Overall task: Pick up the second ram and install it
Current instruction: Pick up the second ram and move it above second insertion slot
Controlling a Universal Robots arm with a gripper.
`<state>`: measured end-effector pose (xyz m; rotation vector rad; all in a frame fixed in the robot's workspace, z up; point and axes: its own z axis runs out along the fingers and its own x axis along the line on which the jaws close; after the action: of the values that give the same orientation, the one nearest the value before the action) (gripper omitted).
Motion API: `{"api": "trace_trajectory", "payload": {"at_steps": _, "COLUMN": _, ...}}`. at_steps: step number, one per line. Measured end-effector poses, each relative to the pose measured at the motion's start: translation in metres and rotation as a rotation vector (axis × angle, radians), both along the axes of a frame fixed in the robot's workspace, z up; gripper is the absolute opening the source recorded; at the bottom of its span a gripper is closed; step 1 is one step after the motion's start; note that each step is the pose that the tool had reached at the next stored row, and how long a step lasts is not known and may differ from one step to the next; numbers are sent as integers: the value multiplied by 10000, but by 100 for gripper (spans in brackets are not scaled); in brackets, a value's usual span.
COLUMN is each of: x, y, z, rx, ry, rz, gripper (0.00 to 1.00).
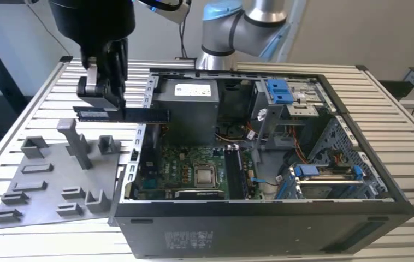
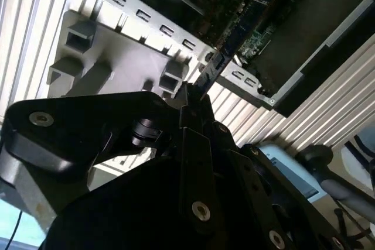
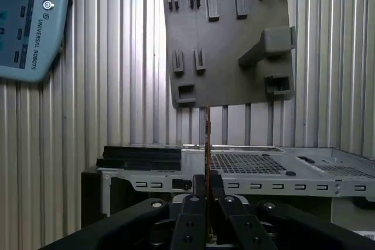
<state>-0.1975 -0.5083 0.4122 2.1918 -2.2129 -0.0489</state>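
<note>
Slatted metal surface [image 1: 43, 95]; black end effector [image 1: 107, 105] clenched on slim dark green-black memory stick [image 1: 147, 115].
Likely light, stiff, fragile: best pinched across flat faces.

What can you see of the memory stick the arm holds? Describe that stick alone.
The second ram is a slim, long, flat stick, dark, with small chips along its face. The tool is shut on it near its middle, holding it in the air, level lengthwise and standing on edge. It hangs above the grey fixture plate's edge beside the open computer case, one end toward the case. Nothing else touches it.
</note>
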Motion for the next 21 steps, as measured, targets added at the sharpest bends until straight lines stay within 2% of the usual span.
{"api": "trace_trajectory", "payload": {"at_steps": 21, "x": 956, "y": 0, "z": 0, "rx": -1, "ry": 38, "rz": 13, "gripper": 15}}
